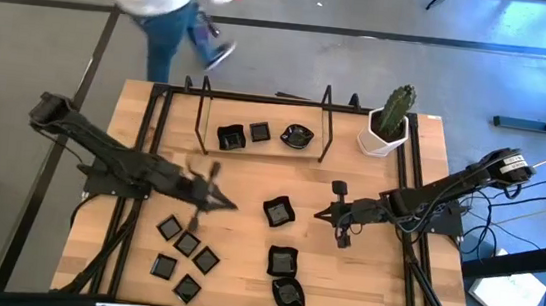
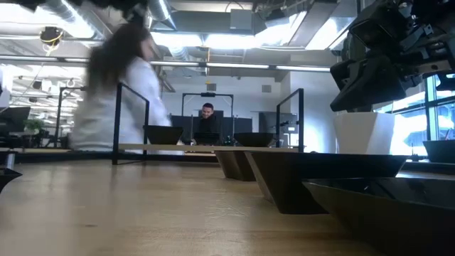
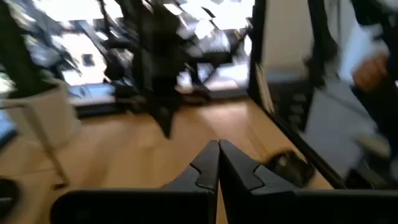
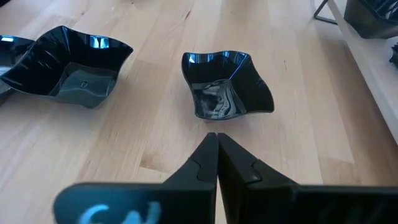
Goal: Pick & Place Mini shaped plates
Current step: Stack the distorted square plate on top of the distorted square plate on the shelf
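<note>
While both arms hover over the wooden table (image 1: 250, 186), the left gripper (image 1: 220, 202) and right gripper (image 1: 325, 216) each have their fingers pressed together, holding nothing. A wavy-edged plate (image 4: 225, 84) lies just ahead of the right gripper at mid-table. Five small flat squares (image 1: 183, 257) cluster near the front left, two larger dishes (image 1: 284, 277) front centre, three plates (image 1: 260, 135) on the rear rack beside a cactus pot (image 1: 388, 124).
</note>
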Available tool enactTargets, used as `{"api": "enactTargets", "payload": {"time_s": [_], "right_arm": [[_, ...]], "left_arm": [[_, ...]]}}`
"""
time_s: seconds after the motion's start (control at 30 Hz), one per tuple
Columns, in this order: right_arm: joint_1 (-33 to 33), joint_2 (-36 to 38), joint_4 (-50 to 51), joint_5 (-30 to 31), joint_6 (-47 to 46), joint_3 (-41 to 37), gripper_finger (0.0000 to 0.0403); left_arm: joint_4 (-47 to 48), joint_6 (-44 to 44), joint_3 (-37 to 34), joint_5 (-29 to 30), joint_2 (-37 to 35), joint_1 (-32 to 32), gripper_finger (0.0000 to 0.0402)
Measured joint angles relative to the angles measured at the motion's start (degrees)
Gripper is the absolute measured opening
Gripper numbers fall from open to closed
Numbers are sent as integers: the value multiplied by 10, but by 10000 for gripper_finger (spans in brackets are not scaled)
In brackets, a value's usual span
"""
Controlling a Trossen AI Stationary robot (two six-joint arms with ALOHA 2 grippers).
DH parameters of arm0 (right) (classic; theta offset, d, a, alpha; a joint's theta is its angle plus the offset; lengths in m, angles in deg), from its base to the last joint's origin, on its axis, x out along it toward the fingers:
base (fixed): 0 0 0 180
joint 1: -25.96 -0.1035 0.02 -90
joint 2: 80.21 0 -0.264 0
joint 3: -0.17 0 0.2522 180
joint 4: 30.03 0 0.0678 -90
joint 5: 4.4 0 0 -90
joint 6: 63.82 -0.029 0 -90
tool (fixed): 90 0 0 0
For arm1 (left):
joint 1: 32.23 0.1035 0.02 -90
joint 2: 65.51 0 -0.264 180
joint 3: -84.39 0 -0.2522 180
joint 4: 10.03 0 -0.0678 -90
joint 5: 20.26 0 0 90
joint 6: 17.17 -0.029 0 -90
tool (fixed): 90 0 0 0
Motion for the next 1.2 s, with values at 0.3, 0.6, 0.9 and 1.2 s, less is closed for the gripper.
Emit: {"api": "enactTargets", "payload": {"time_s": [0.3, 0.6, 0.9, 1.2], "right_arm": [[0, 0, 0, 0, -18, 0, 6], [0, 0, 33, -1, -59, 0, 6], [-1, 0, 33, -11, -73, 0, 6], [-1, 0, 27, -11, -73, 0, 6]], "left_arm": [[185, 22, 219, -28, 266, -44, 17], [319, 9, 418, -88, 443, -87, 91], [367, -63, 537, -22, 542, -118, 155], [534, -74, 594, -103, 566, -70, 198]]}}
